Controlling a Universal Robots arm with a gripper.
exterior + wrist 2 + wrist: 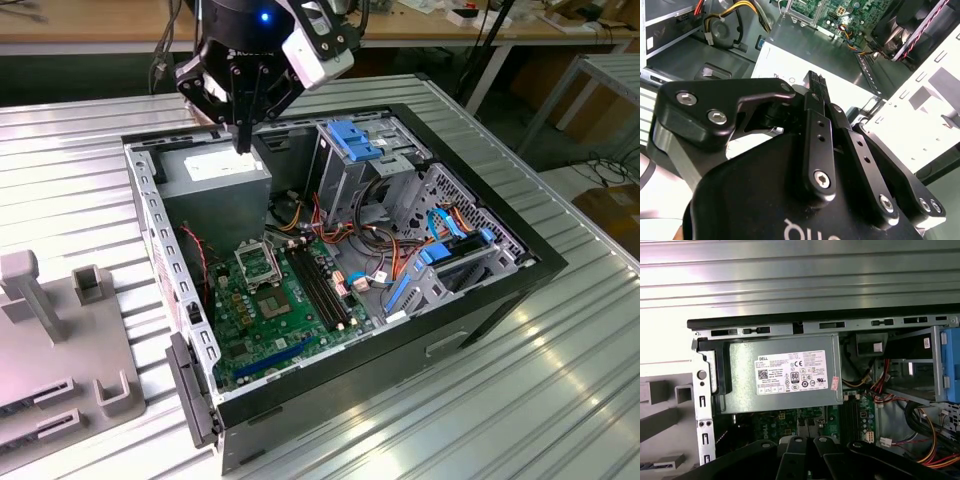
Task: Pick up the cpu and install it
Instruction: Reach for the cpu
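My gripper (243, 143) hangs over the back corner of the open computer case (520, 262), just above the grey power supply (215, 182). Its black fingers point straight down and are pressed together, shut, with nothing visible between them; the second wrist view shows the gripper (816, 82) over the power supply's white label (845, 87). The cpu is out of view. Lower in the case lies the green motherboard (250, 330) with its square metal socket frame (257, 262), well below the fingertips and towards the exterior view's front.
The power supply (782, 372) fills the case corner under the wrist. A drive cage with blue clips (358, 140) and cable bundles (400, 250) stand to the exterior view's right. A grey fixture (60, 340) sits on the ribbed metal table (560, 400) at the left.
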